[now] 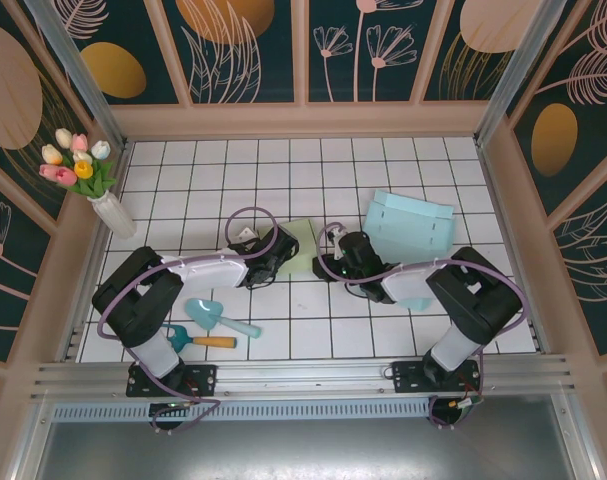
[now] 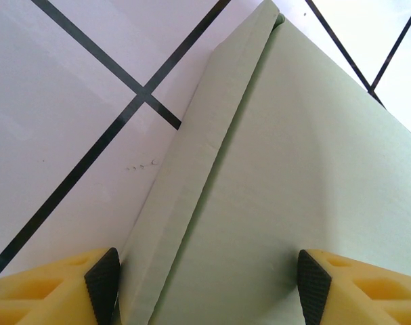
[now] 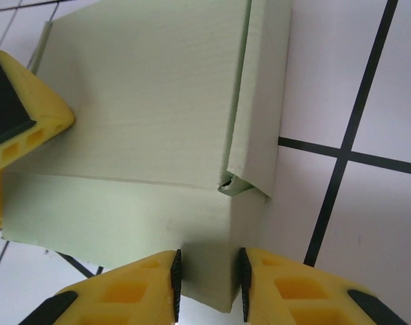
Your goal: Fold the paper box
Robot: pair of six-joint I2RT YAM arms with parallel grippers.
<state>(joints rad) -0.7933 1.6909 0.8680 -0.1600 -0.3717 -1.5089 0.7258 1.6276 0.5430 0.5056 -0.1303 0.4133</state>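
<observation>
Box (image 1: 303,243) (image 2: 293,169) (image 3: 144,101) is lying flat near the middle of the table (image 1: 433,165), pale green, between my two grippers. In the left wrist view one long flap is lying folded along its left edge, over a black grid line. In the right wrist view a narrow flap is running down its right side, with a small crumpled corner where that flap is meeting the lower panel.

I am holding my left gripper (image 1: 281,258) (image 2: 205,277) partly open over the box's near-left part; it is likely gripping the box. One of its pads (image 2: 102,284) is sitting just left of the folded flap and the other is over the flat panel. One of its yellow fingers (image 3: 22,122) is also showing at the box's far side in the right wrist view.

I am holding my right gripper (image 1: 326,264) (image 3: 208,281) at the box's other side, its fingers standing close together with a narrow gap. The lower panel's corner is showing in that gap, but I cannot tell whether the pads are pinching it.

Just beyond my right arm a blue box (image 1: 408,225) is lying on the tiles. Near my left arm's base a scoop (image 1: 208,315) and a trowel (image 1: 198,340) are lying side by side. A vase (image 1: 113,212) of tulips (image 1: 75,160) is standing at the far left.
</observation>
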